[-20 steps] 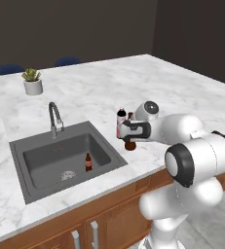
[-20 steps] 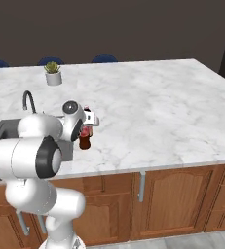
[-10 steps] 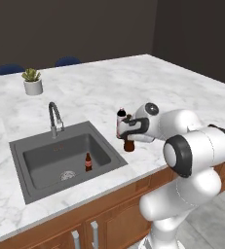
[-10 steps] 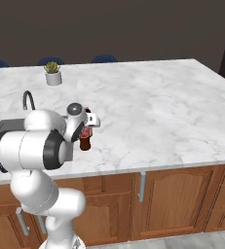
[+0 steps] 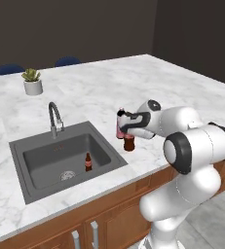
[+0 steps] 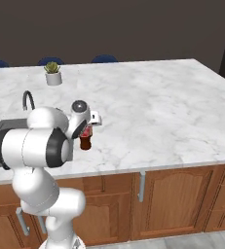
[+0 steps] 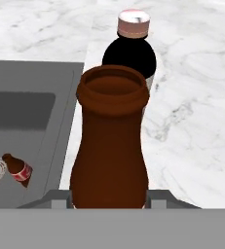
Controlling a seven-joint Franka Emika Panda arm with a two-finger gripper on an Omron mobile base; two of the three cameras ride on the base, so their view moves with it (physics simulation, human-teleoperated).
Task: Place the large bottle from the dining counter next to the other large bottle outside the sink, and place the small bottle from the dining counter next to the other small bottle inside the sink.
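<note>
Hand view, jaws pinching one large bottle [image 7: 110, 146], one other large bottle [image 7: 131, 53] just behind, one small bottle [image 7: 17, 168] in sink [image 7: 21, 104].

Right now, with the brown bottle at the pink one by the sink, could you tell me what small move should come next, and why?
Probably open the gripper and let go. The brown bottle looks to stand upright on the counter, close beside the pink bottle and outside the sink, so this half looks done. Whether its base fully rests on the marble I cannot tell.

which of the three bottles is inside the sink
The small brown bottle with a red label, alone in the dark grey basin; the other two stand on the counter.
</note>
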